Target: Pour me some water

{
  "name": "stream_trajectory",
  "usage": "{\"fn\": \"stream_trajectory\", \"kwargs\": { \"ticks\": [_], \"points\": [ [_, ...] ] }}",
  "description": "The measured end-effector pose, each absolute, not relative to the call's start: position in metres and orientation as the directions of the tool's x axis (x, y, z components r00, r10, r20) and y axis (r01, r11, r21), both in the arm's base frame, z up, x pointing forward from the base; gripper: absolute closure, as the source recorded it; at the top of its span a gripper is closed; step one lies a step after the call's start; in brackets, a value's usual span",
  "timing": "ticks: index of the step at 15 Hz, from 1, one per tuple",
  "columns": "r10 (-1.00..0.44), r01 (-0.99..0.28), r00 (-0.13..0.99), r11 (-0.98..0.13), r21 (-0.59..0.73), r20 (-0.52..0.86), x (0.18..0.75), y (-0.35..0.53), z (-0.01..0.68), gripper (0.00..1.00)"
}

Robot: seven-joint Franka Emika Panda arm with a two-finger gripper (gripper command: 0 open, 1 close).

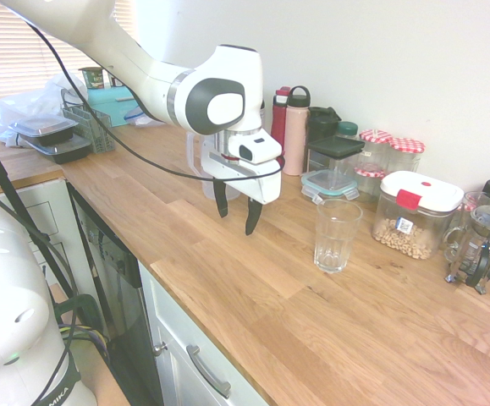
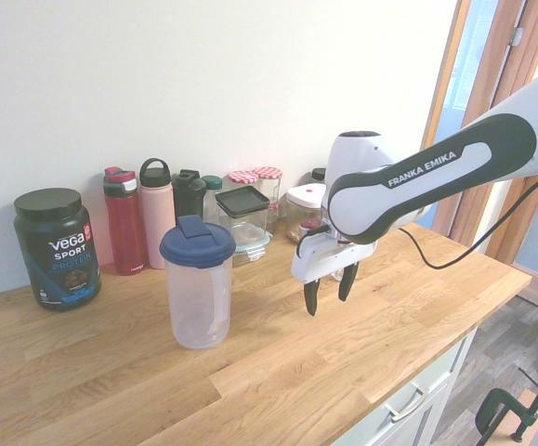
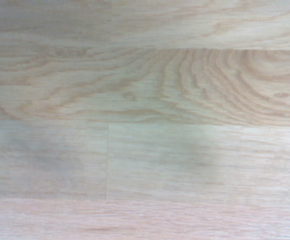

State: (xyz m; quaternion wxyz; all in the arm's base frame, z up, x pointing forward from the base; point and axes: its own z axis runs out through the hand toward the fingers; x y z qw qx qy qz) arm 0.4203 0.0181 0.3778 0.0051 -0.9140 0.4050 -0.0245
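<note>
Pincer (image 1: 237, 213) released above the wooden counter (image 1: 253, 296).
Clear, blue-lidded shaker (image 2: 197, 293) and empty ribbed glass (image 1: 337, 235) flank it, apart.

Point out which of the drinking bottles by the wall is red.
The red bottle, leftmost of the three bottles in the second exterior view, next to the pink bottle; the black bottle stands beyond that.
</note>
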Motion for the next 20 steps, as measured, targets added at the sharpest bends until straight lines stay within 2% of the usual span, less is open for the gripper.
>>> {"fn": "stream_trajectory", "kwargs": {
  "ticks": [3, 5, 10, 13, 17, 18, 20],
  "points": [
    [-0.745, -0.744, 0.666, -0.667, -0.029, 0.045, 0.421, 0.024, 0.381, 0.0],
    [-0.758, -0.757, 0.647, -0.651, -0.052, 0.079, 0.416, 0.053, 0.409, 0.0],
    [-0.794, -0.778, 0.583, -0.607, -0.165, 0.171, 0.361, 0.149, 0.486, 0.0],
    [-0.794, -0.764, 0.578, -0.607, -0.218, 0.187, 0.352, 0.2, 0.494, 0.0],
    [-0.771, -0.717, 0.592, -0.637, -0.282, 0.236, 0.382, 0.228, 0.476, 0.0],
    [-0.769, -0.712, 0.589, -0.64, -0.289, 0.25, 0.391, 0.233, 0.468, 1.0],
    [-0.767, -0.713, 0.58, -0.641, -0.284, 0.273, 0.402, 0.242, 0.456, 1.0]
  ]
}}
